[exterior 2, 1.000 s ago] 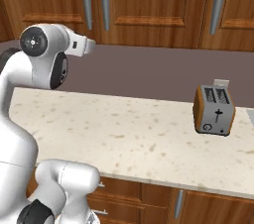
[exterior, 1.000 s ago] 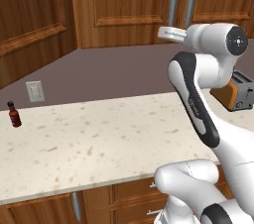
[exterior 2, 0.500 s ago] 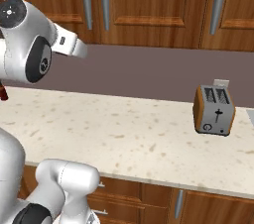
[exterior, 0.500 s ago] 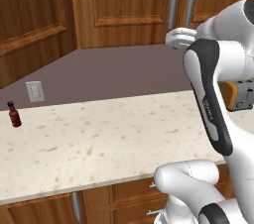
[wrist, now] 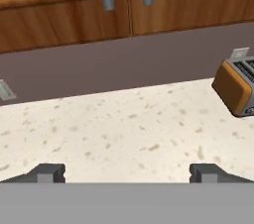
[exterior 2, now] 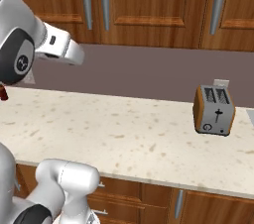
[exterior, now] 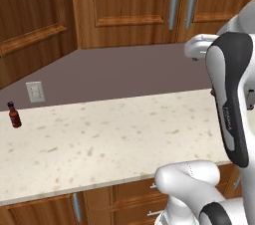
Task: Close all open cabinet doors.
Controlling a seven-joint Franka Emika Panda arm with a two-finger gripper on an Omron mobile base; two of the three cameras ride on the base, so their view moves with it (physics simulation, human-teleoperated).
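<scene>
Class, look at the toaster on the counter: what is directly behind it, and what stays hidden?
Behind the toaster a white wall outlet pokes above it on the grey-brown backsplash, with cabinet doors higher up. The outlet's lower part and the wall right behind the toaster are covered.

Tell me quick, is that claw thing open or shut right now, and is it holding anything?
Gripper: open, its two fingertips far apart above the counter, holding nothing.
</scene>
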